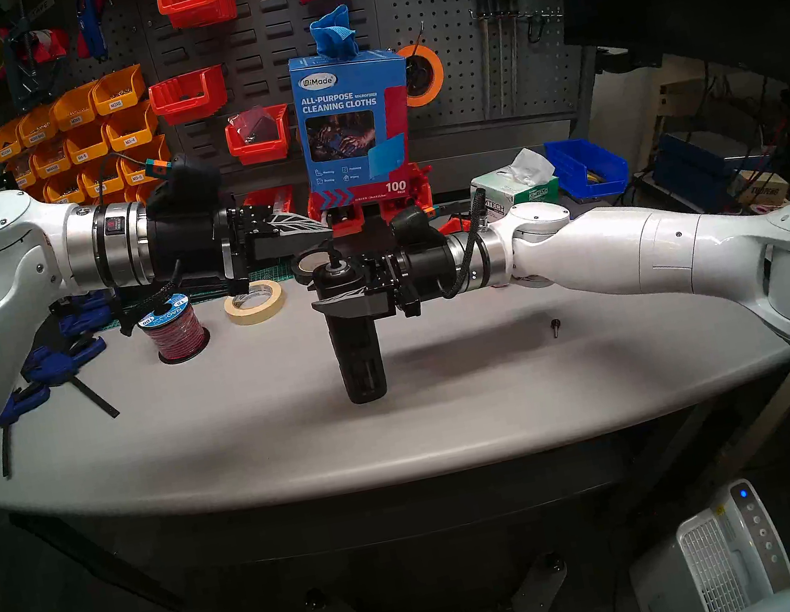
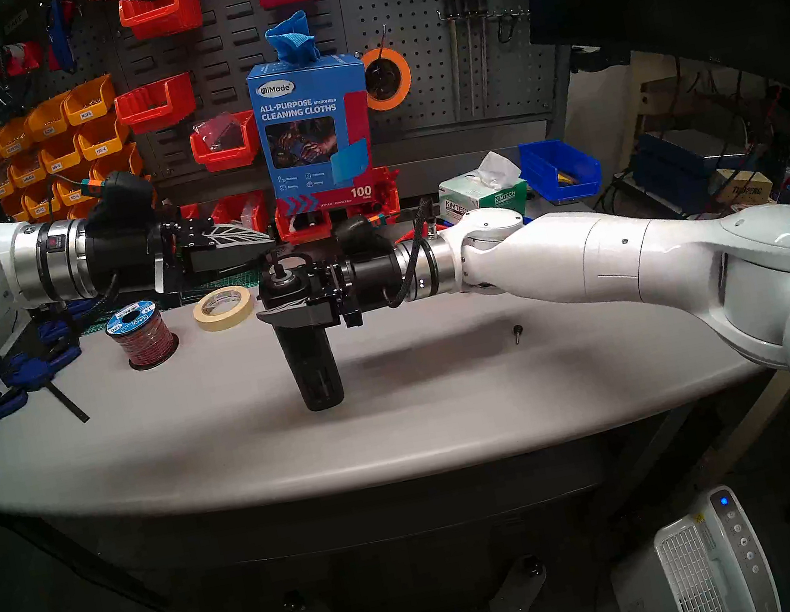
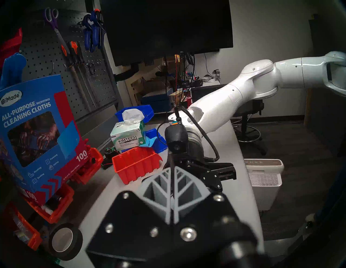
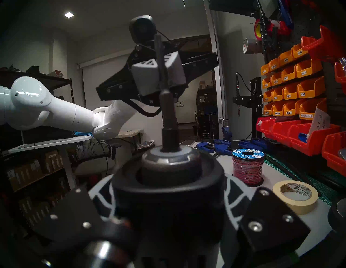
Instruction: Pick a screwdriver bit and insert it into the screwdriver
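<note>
The black column-shaped screwdriver [image 1: 355, 346] [image 2: 313, 359] hangs upright just above the grey table [image 1: 453, 408]. My right gripper [image 1: 327, 288] [image 2: 271, 301] is shut around its upper half from the right. In the right wrist view the silver-ringed socket [image 4: 168, 161] fills the centre. The thin dark screwdriver bit [image 1: 332, 253] [image 4: 164, 104] stands upright with its lower end in that socket. My left gripper [image 1: 328, 230] [image 3: 171, 168] reaches in level from the left, and its grey pads [image 4: 144, 78] are shut on the bit's upper part. The bit's tip [image 3: 170, 159] shows past the fingertips.
A small black-knobbed pin [image 1: 555, 326] lies on the table under my right forearm. A wire spool [image 1: 175, 331], a masking tape roll [image 1: 255, 301] and a black tape roll [image 1: 311, 262] sit left of and behind the screwdriver. Blue clamps [image 1: 50, 358] lie far left. A cleaning-cloth box [image 1: 354, 115], a tissue box [image 1: 517, 189] and bins line the back.
</note>
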Controlling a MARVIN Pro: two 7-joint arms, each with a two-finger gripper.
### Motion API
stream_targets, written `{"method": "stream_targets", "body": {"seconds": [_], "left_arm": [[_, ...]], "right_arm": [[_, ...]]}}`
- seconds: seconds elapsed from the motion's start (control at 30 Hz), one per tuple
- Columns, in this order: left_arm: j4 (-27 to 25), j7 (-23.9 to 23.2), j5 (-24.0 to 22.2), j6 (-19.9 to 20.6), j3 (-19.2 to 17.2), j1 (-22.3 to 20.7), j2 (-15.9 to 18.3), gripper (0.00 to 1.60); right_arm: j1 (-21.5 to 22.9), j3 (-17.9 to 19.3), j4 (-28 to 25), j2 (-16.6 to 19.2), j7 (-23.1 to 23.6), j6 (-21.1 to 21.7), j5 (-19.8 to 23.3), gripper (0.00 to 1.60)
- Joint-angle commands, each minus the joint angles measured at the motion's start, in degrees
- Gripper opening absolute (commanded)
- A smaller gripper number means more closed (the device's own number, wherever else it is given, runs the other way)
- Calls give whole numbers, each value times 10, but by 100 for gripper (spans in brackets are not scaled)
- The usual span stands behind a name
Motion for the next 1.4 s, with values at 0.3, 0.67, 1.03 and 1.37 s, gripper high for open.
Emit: {"method": "stream_targets", "body": {"seconds": [0.3,0.67,1.03,1.37], "left_arm": [[-13,17,-19,-24,-36,25,6,0],[-19,41,-44,-20,-55,32,-1,0],[-13,55,-77,-22,-84,73,0,0],[-14,49,-76,-22,-71,76,-3,0]], "right_arm": [[14,11,11,-7,17,0,4,36],[13,11,15,-11,19,2,5,36],[12,11,18,-17,19,2,6,35],[11,10,21,-18,19,4,6,36]]}}
